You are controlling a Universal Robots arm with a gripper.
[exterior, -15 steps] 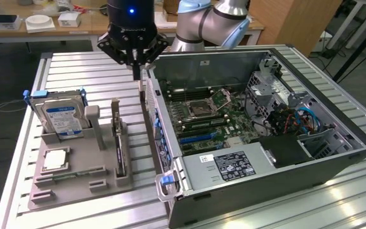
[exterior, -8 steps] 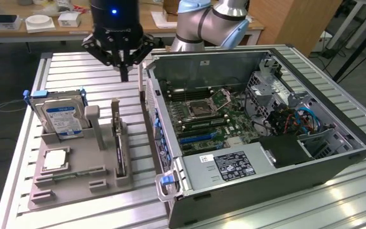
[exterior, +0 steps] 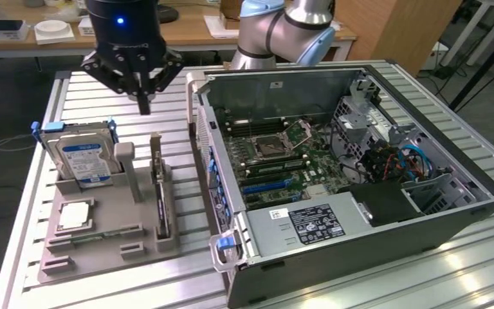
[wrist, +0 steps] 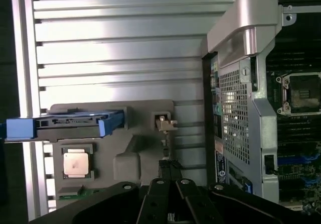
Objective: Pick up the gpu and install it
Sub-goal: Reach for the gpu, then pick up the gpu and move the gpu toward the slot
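The gripper (exterior: 144,103) hung with jaws drawn together and empty, above the far end of the gpu (exterior: 159,190). The gpu stood on edge in the tray (exterior: 101,254), its long axis running alongside the case (exterior: 359,257).

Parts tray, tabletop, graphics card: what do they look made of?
Parts tray: probably plastic, moulded or printed. It is an even matte grey with no glare.
Tabletop: metal, likely aluminium slats, going by the ribbed surface and bright streaky reflections.
Graphics card: looks like dark circuit board, a thin flat black card standing on edge in the tray. Its finish is hard to judge.
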